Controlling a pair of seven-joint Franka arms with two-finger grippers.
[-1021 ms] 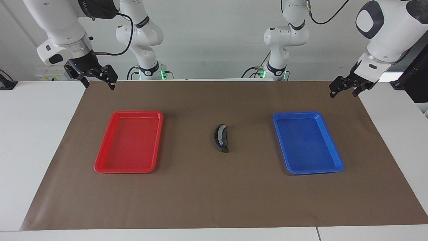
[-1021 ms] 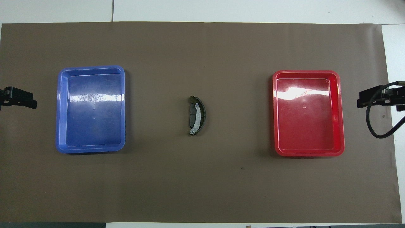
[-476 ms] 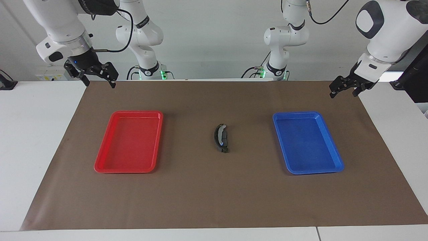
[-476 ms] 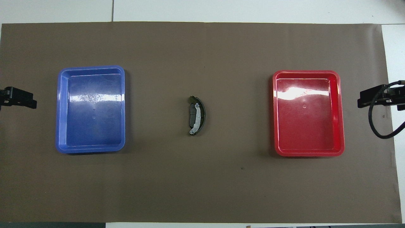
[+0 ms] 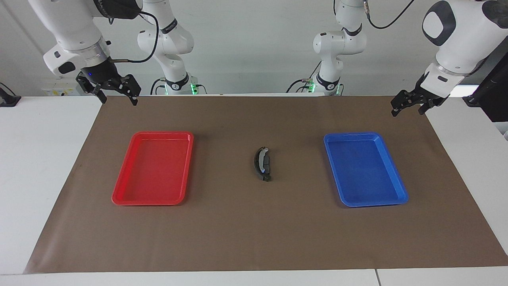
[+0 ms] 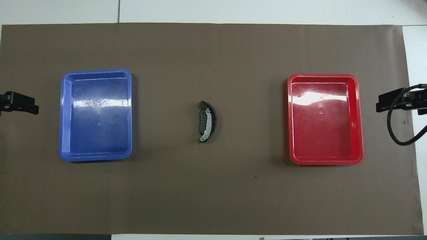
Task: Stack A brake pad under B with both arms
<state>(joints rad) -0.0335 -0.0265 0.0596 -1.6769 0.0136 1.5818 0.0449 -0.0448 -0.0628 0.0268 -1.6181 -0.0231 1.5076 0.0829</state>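
Observation:
At the middle of the brown mat, B point(image 5: 260, 157) point(image 6: 208, 123), a black crescent with a silvery strip along its curve, lies on top of the A brake pad point(image 5: 267, 163) point(image 6: 202, 122). Only a dark grey edge of the pad shows beside the strip. My right gripper point(image 5: 119, 98) point(image 6: 388, 102) hangs open and holds nothing, over the mat's edge at the right arm's end. My left gripper point(image 5: 406, 111) point(image 6: 20, 103) also hangs open with nothing in it, over the mat's edge at the left arm's end. Both are well apart from the stack.
A red tray point(image 5: 123, 194) point(image 6: 290, 116) lies between the stack and the right arm's end. Toward the left arm's end lies a blue tray point(image 5: 397, 186) point(image 6: 62, 116). Nothing lies in either tray. A black cable point(image 6: 393, 133) loops from the right gripper.
My right gripper has risen slightly. The left gripper, the stacked pieces and both trays have not moved.

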